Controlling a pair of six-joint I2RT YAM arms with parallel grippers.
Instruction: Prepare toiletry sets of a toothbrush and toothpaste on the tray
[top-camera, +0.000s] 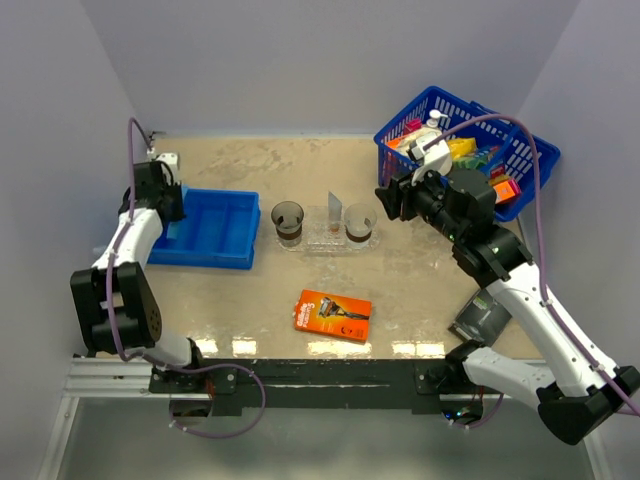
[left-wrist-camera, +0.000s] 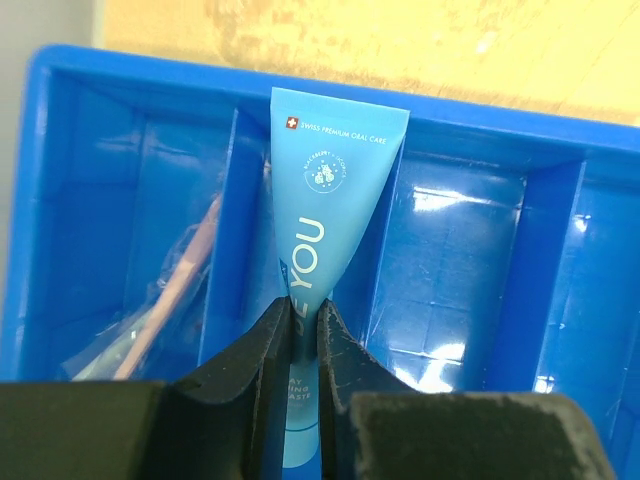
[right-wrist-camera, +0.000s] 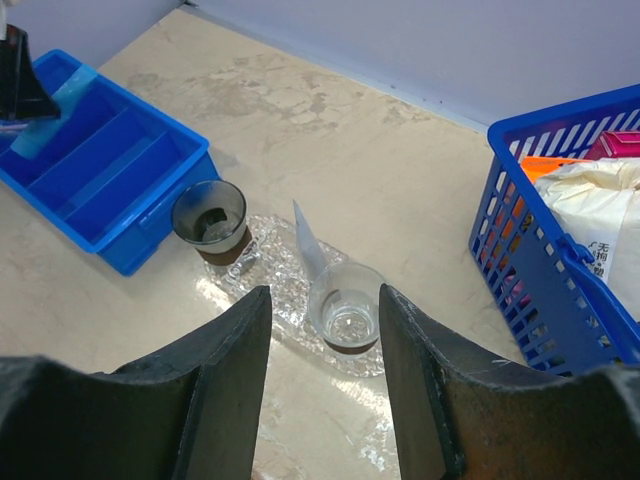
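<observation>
An orange razor pack (top-camera: 333, 315) lies just nearer than the tray (right-wrist-camera: 275, 285). Up beside the tray's right end the right gripper (right-wrist-camera: 322, 298) hangs, fingers spread. Well left of the tray, over the blue bin (top-camera: 200, 258), the left gripper (left-wrist-camera: 303, 325) pinches a toothpaste tube (left-wrist-camera: 335, 190).

left arm (top-camera: 130, 240) reaching far-left | left fingers (left-wrist-camera: 268, 355) clamped on toothpaste (left-wrist-camera: 325, 200) | right arm (top-camera: 520, 290) extended | right fingers (right-wrist-camera: 225, 380) spread apart

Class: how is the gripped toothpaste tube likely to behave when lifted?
The toothpaste tube looks flat and thin, so it is probably light and bendy. The left hand pinches it near the middle, so the free ends may sway.
</observation>
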